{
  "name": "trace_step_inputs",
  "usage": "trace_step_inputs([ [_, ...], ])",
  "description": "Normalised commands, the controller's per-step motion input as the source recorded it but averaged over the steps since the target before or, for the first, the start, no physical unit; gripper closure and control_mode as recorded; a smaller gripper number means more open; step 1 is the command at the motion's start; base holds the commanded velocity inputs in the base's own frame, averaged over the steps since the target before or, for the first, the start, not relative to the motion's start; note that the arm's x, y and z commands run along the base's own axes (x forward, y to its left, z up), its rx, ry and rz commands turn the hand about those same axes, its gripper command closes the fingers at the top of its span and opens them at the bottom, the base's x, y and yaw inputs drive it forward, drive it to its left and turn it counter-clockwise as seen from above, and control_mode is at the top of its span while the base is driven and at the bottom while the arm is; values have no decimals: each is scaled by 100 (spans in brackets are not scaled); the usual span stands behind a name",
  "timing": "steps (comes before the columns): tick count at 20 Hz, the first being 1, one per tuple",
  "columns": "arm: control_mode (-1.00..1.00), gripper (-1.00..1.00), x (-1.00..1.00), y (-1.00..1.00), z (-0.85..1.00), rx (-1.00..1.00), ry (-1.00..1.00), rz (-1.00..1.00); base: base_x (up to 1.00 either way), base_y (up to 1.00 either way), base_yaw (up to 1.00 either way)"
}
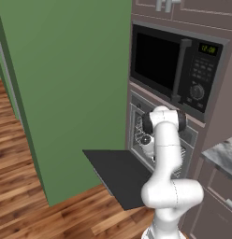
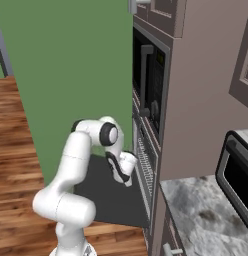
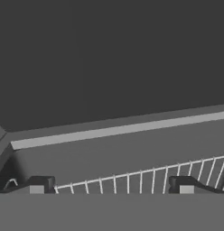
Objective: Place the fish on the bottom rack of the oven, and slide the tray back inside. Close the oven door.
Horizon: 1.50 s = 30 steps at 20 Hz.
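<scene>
- Black and flat, the wide rectangular oven door (image 1: 119, 175) lies swung down to level in front of the large built-in oven with its grey steel frame (image 1: 136, 122); in the right base view the same door (image 2: 103, 192) stretches out over the brown wooden plank floor (image 2: 16, 150).
- Silver wire bars of the bottom rack (image 3: 145, 177) run across the lower part of the hand view, thin and parallel, lying inside the dark grey oven cavity; a pale ledge crosses the cavity wall just above them.
- The white arm's end effector (image 3: 111, 186) is released, its two dark finger tips (image 3: 37, 185) standing wide apart with nothing between them, pointed into the cavity just above the rack's bars.
- From the right base view the end effector (image 2: 127, 175) sits at the mouth of the oven (image 2: 143, 165), above the lowered door; the rack's edge (image 2: 144, 162) shows as a grid of thin bars inside the opening.
- In the left base view the hand is at the oven opening, partly hidden behind the arm's upper link, and wire bars (image 1: 139, 128) are seen beside it.
- Above the oven sits a black microwave with a green clock, a dial and a vertical handle (image 1: 176, 65).
- A green wall panel (image 1: 66, 84) stands to the left of the oven column.
- A grey mottled stone bench (image 2: 206, 215) lies to the right, carrying a small silver toaster oven (image 2: 236, 172).
- I cannot make out any fish on the rack.
</scene>
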Motion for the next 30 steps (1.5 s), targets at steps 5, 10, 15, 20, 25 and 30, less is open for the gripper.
trace_step_inputs([
  [5,-100,-100,-64,100,40,-17,-15,0,0,0,0],
  [10,-100,-100,-54,85,76,-12,-27,0,0,0,0],
  [15,-100,-100,-33,49,99,-3,-20,0,0,0,0],
  [20,-100,-100,-4,29,100,0,-3,0,0,0,0],
  [25,-100,-100,0,32,100,0,1,0,0,0,0],
  [30,-100,-100,-1,32,100,0,2,0,0,0,0],
])
